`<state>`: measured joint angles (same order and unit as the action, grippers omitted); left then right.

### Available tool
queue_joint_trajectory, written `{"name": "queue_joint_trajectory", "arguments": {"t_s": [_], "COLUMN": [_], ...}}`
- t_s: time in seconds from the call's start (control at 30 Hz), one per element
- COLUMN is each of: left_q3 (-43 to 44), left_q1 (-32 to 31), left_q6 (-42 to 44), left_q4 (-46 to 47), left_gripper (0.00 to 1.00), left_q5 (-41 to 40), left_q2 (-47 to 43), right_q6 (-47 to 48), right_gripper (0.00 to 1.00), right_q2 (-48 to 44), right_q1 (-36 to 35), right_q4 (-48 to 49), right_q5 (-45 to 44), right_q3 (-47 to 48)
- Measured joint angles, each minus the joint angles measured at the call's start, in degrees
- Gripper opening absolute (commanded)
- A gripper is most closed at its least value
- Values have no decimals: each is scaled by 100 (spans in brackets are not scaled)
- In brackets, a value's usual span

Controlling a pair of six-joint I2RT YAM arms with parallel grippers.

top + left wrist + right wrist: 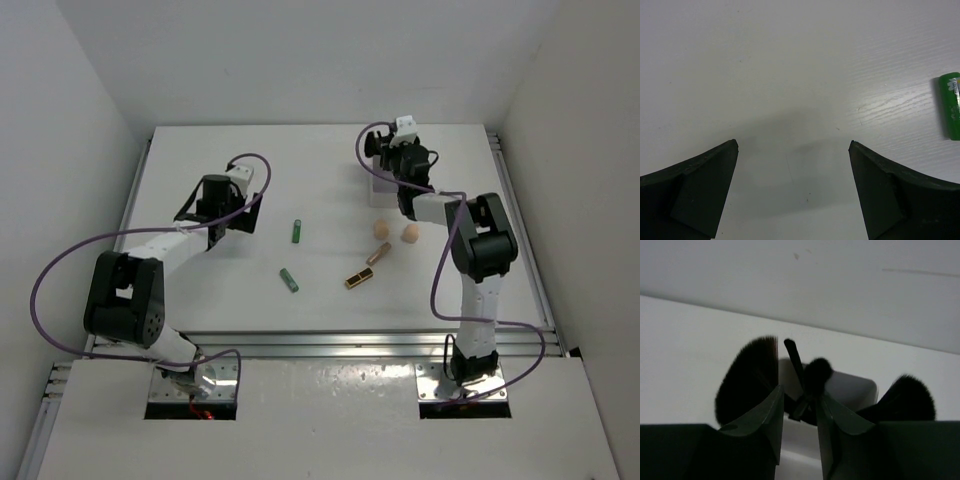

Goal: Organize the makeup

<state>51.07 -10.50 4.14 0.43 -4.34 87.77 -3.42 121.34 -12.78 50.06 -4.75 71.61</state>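
Got the left gripper (793, 143) spread wide apart over the table (790, 60), with a green tube (951, 107) lying off to its right. Seeing the right gripper (800, 392) up at the far side, over the white box (852, 385), fingers (765, 425) nearly together around a thin black stick (793, 357). Honestly can't tell whether clamped on it or just loosely around it. Also spotting black brushes (751, 375) poking up at that box, bristles on top, either side of the fingers. From the top view, finding the rest out mid-table: second green tube (289, 280) nearer the bases, gold-black lipstick (359, 278) to its right, rose-gold tube (378, 253) just beyond that, and two peach sponges (381, 229) side by side near the box.
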Motion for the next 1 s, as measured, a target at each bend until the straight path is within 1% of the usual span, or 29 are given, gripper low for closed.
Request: {"name": "queue_joint_trajectory", "arguments": {"t_s": [0.03,0.07,0.17,0.23,0.27,0.33,0.37,0.47,0.5,0.57,0.67,0.7,0.77,0.8,0.87,0.9,0.93,1.0], "left_q3": [11,22,33,55,68,96,114,155,157,157,81,-24,-177,-275,-483,-584,-688,-868], "left_q1": [0,0,0,0,0,0,0,-9,-15,-50,-146,-199,-262,-291,-348,-380,-407,-444], "left_q6": [7,15,46,83,101,127,140,164,164,164,149,136,122,118,116,116,116,116], "left_q4": [2,4,4,0,4,0,-2,4,7,13,59,98,116,127,153,164,181,179], "left_gripper": [99,99,99,99,99,99,99,99,99,99,99,99,99,99,99,99,99,99], "left_q5": [2,9,90,201,267,372,433,586,616,678,754,772,800,809,822,822,822,833], "left_q2": [2,2,2,4,4,4,4,4,7,4,-33,-96,-219,-306,-503,-603,-706,-896], "right_q6": [-13,-13,-31,-26,-24,-13,2,15,9,-83,-267,-334,-476,-551,-728,-831,-940,-1102], "right_gripper": [36,47,63,69,74,78,86,97,98,97,88,80,69,61,61,63,65,65], "right_q2": [-46,-111,-479,-883,-1150,-1631,-1934,-2745,-2942,-3230,-3482,-3521,-3556,-3539,-3458,-3405,-3320,-3121], "right_q1": [-2,-2,-17,-39,-52,-85,-105,-170,-195,-216,-247,-247,-247,-229,-175,-125,-55,120], "right_q4": [-39,-111,-293,-391,-444,-636,-903,-2004,-2522,-3606,-5204,-5646,-6535,-6959,-7685,-7949,-8201,-8515], "right_q5": [7,22,55,46,31,-2,-31,-122,-157,-275,-415,-446,-492,-494,-468,-439,-402,-361], "right_q3": [-96,-195,-483,-719,-844,-992,-1019,-929,-811,-466,-127,-92,-96,-109,-131,-131,-131,-136]}}
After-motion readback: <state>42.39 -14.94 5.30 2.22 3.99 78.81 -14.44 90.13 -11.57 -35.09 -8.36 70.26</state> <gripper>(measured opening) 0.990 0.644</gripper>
